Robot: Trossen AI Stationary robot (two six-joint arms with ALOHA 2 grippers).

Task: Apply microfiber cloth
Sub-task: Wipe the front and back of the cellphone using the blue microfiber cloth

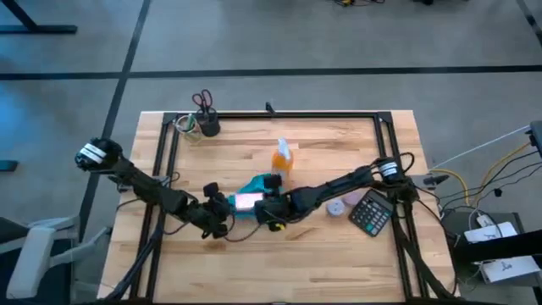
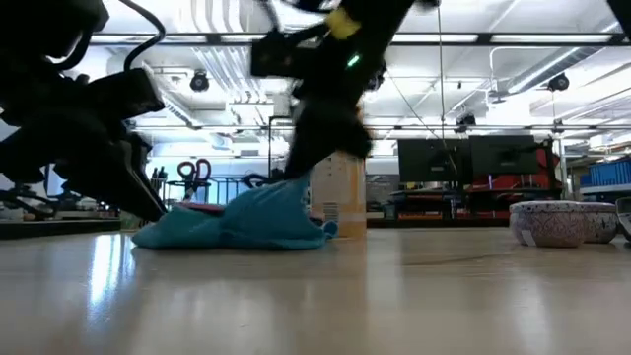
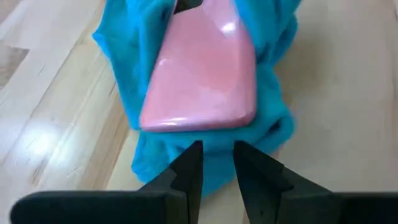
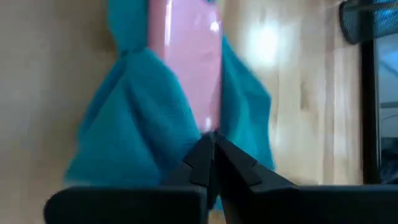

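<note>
1. Near the middle of the tabletop (image 1: 339,157), a little toward its front edge, the microfiber cloth (image 1: 254,188) lies bunched under and around a pink phone (image 3: 202,84), with the orange spray bottle (image 1: 283,156) just behind it.
2. Your right gripper (image 4: 212,144) has its fingers pressed together, and a fold of the cloth looks pinched at their tips — keep that pinch firm but low, so that the fabric drags across the glass and does not lift off.
3. Your left gripper (image 3: 217,155) sits at the phone's near end, its fingers parted by a narrow gap and holding nothing; use it to brace the phone.
4. Wipe along the phone's length in slow, even strokes — I judge that a quick pull would slide the phone toward the bottle.
</note>
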